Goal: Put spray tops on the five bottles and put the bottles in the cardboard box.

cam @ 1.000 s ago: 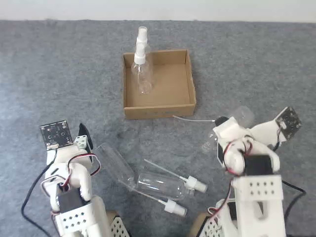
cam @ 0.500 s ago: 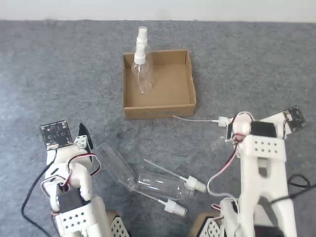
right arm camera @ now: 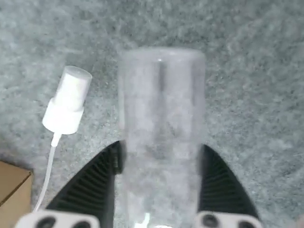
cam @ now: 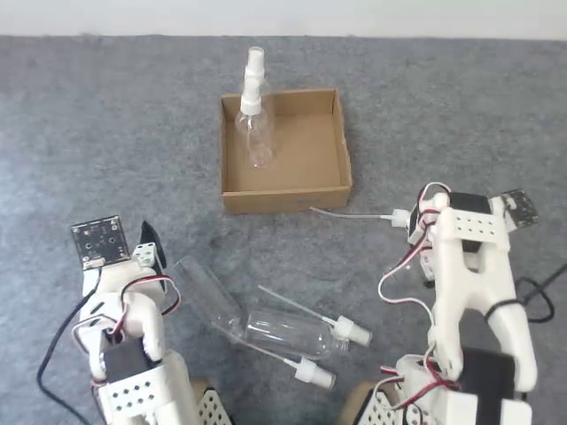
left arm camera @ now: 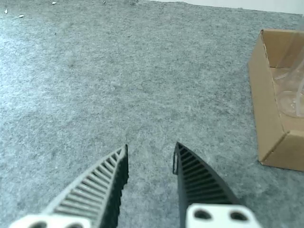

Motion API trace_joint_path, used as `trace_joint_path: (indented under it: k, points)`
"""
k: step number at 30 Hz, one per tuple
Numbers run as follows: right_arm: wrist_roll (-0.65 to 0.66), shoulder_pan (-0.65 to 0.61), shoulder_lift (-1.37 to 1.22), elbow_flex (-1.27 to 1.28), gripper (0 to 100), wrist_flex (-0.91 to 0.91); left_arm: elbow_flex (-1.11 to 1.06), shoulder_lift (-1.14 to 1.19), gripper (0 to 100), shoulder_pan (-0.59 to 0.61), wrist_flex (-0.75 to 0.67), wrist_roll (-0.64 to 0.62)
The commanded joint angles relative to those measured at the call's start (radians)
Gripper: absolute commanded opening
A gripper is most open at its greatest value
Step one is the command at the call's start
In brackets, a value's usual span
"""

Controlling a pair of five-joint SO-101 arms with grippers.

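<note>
Your right hand (right arm camera: 160, 146) is open around a clear bottle (right arm camera: 161, 95), whose outline is looking blurred. It is sitting just beside a loose spray top (right arm camera: 66, 107) that is lying on the desk (cam: 133, 133) near the box (cam: 283, 199). In the high view the right arm (cam: 469, 266) is now covering that bottle, having swung over it within the last second. Your left hand (left arm camera: 151, 146) is hanging released above the desk.

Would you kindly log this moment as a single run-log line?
right hand: open around bottle | loose spray top: beside it | left hand: open, empty | cardboard box: capped bottles inside
</note>
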State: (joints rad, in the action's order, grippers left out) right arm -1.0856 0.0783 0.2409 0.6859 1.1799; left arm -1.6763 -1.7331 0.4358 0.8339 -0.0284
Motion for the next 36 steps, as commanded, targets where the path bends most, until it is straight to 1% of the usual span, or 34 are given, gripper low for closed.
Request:
trace_joint_path:
  k: [1,5,16,24,26,28,33,36]
  points:
    - [0.04,-0.028,-0.021,-0.077,27.2,0.001,0.008,-0.014,15,0.002,-0.032,0.011]
    - [0.038,-0.064,-0.004,-0.089,27.9,0.008,0.008,-0.014,15,0.002,-0.032,0.011]
    - [0.048,-0.108,0.107,-0.092,27.8,0.008,0.007,-0.014,15,0.002,-0.032,0.011]
    - [0.051,-0.213,0.182,-0.104,27.7,0.027,0.007,-0.014,15,0.002,-0.032,0.011]
    - [0.092,-0.229,0.214,-0.126,27.7,0.07,0.007,-0.014,15,0.002,-0.032,0.011]
    - [0.138,-0.236,0.24,-0.157,24.9,0.131,0.007,-0.014,15,0.002,-0.032,0.011]
    - [0.206,-0.234,0.249,-0.245,11.0,0.263,0.007,-0.014,15,0.002,-0.032,0.011]
    - [0.256,-0.237,0.249,-0.258,7.4,0.318,0.007,-0.014,15,0.002,-0.032,0.011]
